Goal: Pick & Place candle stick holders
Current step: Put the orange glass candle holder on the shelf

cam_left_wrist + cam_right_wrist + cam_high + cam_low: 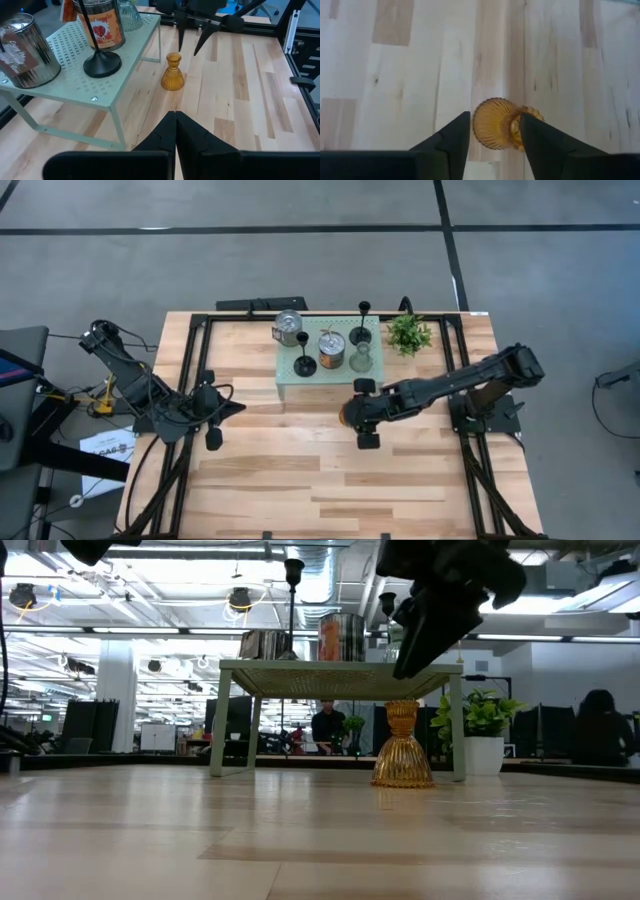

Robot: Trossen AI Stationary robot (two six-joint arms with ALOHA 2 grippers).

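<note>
Amber holder (347,412) standing on the surface (300,480) just in front of the pale green stand (290,375), under the right tool (366,412). Seen from above: three other holders and two candle tins up on the stand, left tool (210,418) parked well to the stand's left.

Low view: amber holder (403,746) upright beside the stand's leg, right tool (425,625) hanging above it, apart. Ribbed glass, probably light, slick and breakable; narrow neck above the flared skirt looks the best hold.

Left wrist view: left tool (175,131) closed, empty, pointing toward the stand. Silvery tin (102,27) on the stand labelled "candle" in part; rest unreadable.

Right wrist view: right tool (494,131) open, fingers straddling the amber holder (496,124), not yet gripping.
</note>
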